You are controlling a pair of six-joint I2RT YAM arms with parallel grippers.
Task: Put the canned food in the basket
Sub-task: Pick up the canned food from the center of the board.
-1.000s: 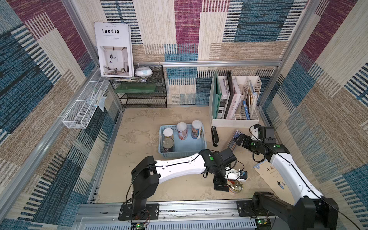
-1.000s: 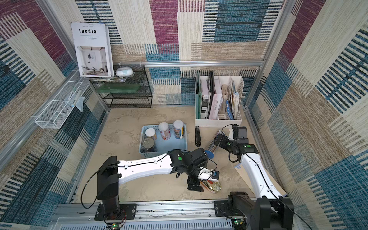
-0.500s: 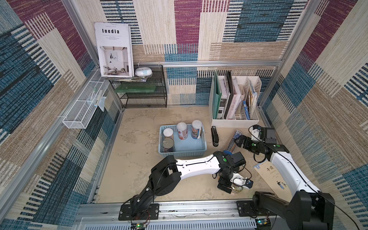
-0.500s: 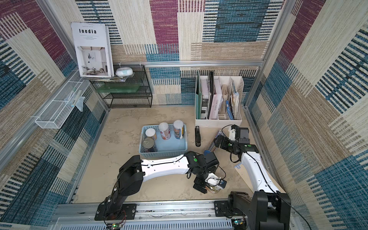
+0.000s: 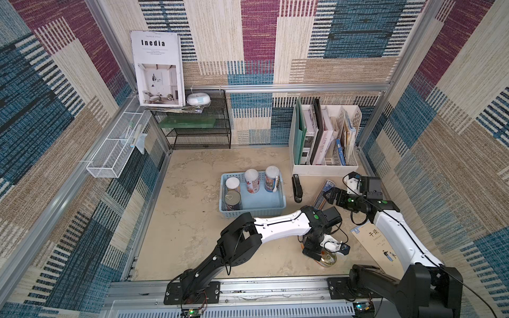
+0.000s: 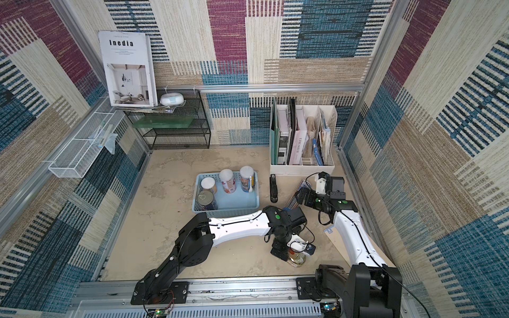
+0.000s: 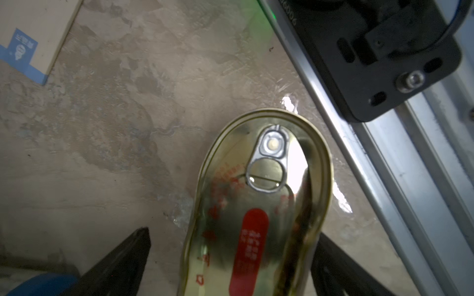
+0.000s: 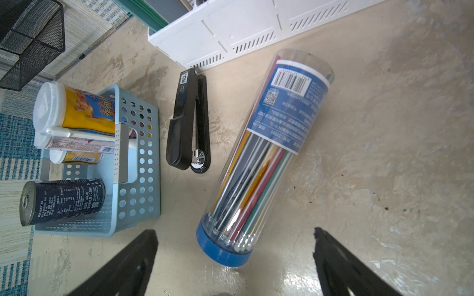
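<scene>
Your count: four cans upright in light-blue perforated plastic basket (image 5: pixel 264 211): three white-lidded printed cylinders (image 5: pixel 252 181), one silver-topped round tin (image 5: pixel 232 197). Fifth, flat oval gold tin with red mark (image 7: pixel 256 205), lies on bench (image 5: pixel 192 220) by front rail (image 5: pixel 275 286), between your left fingers (image 7: pixel 123 258), spread wide, no grip. Right fingers (image 8: pixel 128 261) wide too, empty, over clear blue-capped tube (image 8: pixel 256 159).

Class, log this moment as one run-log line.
left gripper: open, straddling flat oval gold tin on table | right gripper: open above clear blue-capped pencil tube | light-blue perforated plastic basket: holds four cans
</scene>
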